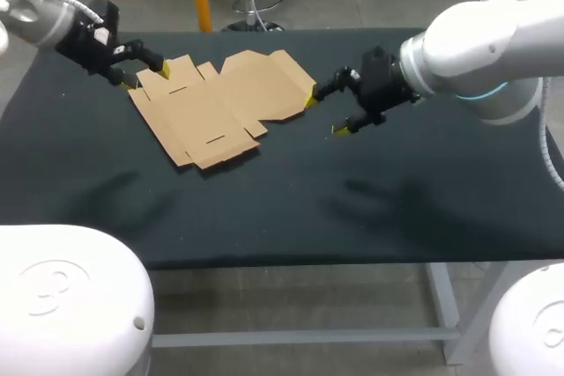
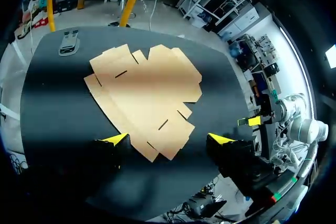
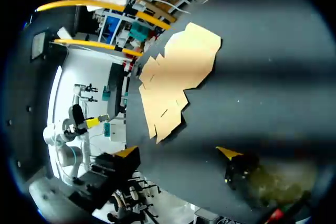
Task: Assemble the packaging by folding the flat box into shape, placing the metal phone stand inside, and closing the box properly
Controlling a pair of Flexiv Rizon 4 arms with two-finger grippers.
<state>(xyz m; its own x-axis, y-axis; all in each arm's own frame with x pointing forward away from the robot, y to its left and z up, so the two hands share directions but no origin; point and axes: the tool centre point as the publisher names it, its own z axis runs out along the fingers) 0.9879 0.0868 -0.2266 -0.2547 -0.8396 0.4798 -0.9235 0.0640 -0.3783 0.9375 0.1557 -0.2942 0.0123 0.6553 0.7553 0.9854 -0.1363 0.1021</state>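
Observation:
The flat brown cardboard box (image 1: 216,103) lies unfolded on the black table (image 1: 370,200), left of the middle toward the far edge. My left gripper (image 1: 147,75) hovers open at the box's far left corner, nothing between its fingers; from its wrist the box (image 2: 147,93) spreads ahead of the gripper (image 2: 168,140). My right gripper (image 1: 324,114) stands open just off the box's right edge, one yellow tip close to the cardboard. Ahead of the right gripper (image 3: 177,152) lies the box (image 3: 176,77). A grey metal phone stand (image 2: 69,43) rests beyond the box near a table corner, seen only in the left wrist view.
Bare black tabletop stretches in front of the box and to its right. The table's front edge (image 1: 291,263) runs across the lower part of the head view.

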